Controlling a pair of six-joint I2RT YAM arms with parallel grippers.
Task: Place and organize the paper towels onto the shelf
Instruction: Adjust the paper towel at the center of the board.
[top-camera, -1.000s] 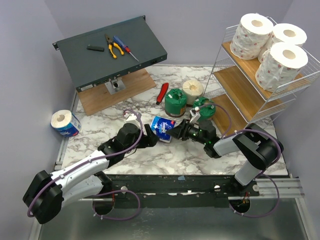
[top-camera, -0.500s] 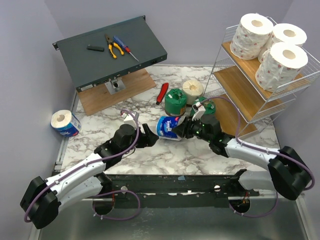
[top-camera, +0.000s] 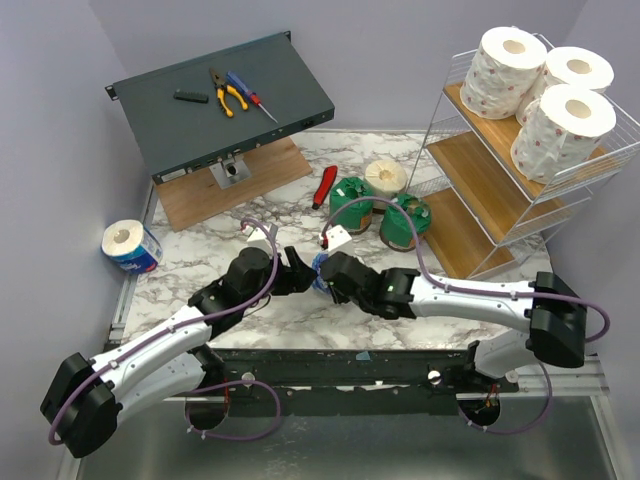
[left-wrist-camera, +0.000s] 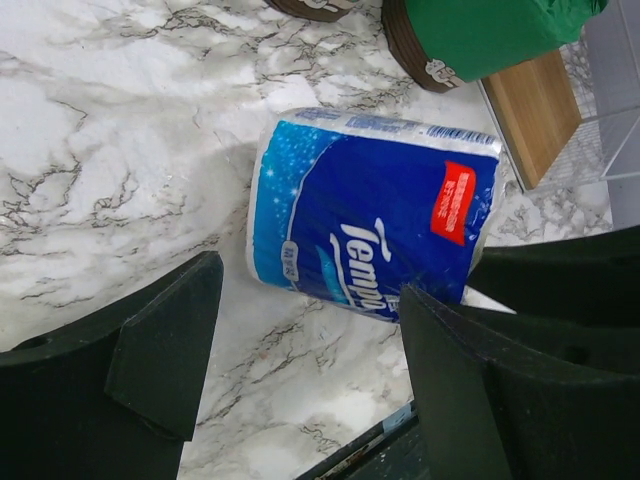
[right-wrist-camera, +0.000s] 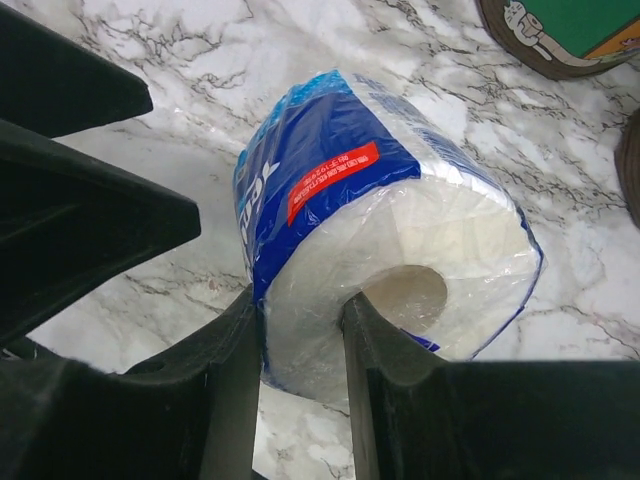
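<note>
The right gripper (right-wrist-camera: 302, 305) has its jaws drawn narrow on the blue-wrapped roll (right-wrist-camera: 340, 180): one finger sits inside the cardboard core and the other presses the outside, so the paper wall is pinched between them. The roll lies on its side, its open end facing the right wrist. I cannot tell whether it rests on the marble table (top-camera: 200, 260) or hangs just above it.

The left gripper (left-wrist-camera: 305, 290) faces the same roll from the other side. Its jaws stand wide apart and hold nothing. The roll lies ahead of the gap, with one fingertip just beside its lower corner.

From above, both grippers meet near the middle of the table and almost hide the roll. Behind them stand two green-wrapped rolls (top-camera: 352, 203) (top-camera: 405, 225), with a cream roll (top-camera: 385, 177) between them and a red-handled tool (top-camera: 325, 185) just to their left. A second blue-wrapped roll (top-camera: 130, 245) lies well apart at the table's left edge.

The shelf (top-camera: 490, 170) stands at the right. Three white rolls (top-camera: 508, 60) sit on its top tier.
</note>
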